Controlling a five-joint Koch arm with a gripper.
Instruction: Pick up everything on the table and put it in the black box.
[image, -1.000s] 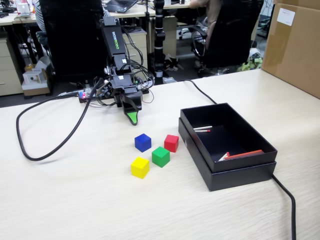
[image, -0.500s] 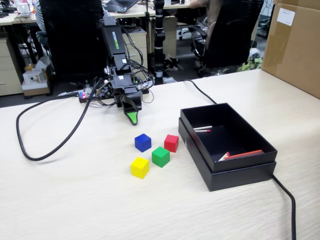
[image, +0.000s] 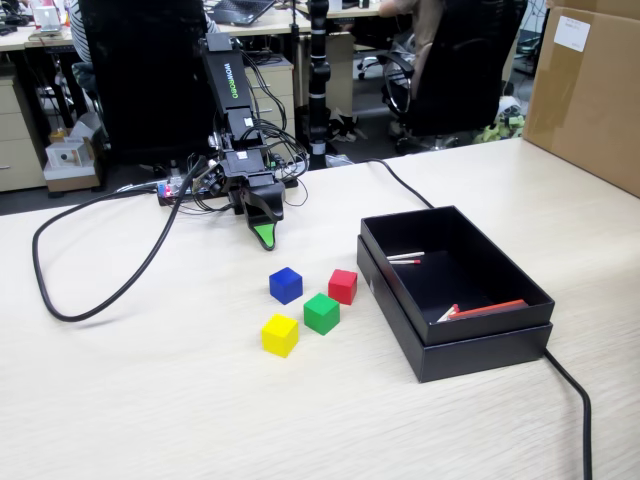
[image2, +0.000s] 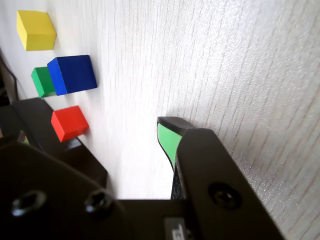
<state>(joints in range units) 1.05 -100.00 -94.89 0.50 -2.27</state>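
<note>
Office clutter behind: dark chairs, desks, a brown cardboard carton (image: 590, 90) cut off at the right edge of the fixed view. Up front, a light beige wood-grain table (image: 150, 400), matte, fine streaky grain in the wrist view.

Koch arm (image: 228, 95) folded low at the table's far side, wires bunched round its base. Gripper (image: 264, 236) points down toward the tabletop, green-padded tip showing, holding nothing. Wrist view shows one green-faced finger (image2: 167, 140) and a black plastic part over it; the jaws lie one behind the other in both views, so can't tell if open or closed. Whether the tip touches the table is also unclear.

Four small solid cubes sit on the table in a loose cluster, in front of the gripper and apart from it: blue cube (image: 286, 285), red cube (image: 343, 286), green cube (image: 322, 313), yellow cube (image: 280, 335). Sharp edges, flat matte faces. In the wrist view blue partly hides green.

Black box (image: 480, 340) just right of the cubes in the fixed view, shallow, rectangular, stepped double rim, matte cardboard. Red-and-white pens (image: 482, 309) lie inside, partly hidden by the wall. A thick black cable (image: 90, 300) loops across the table on the left.
</note>
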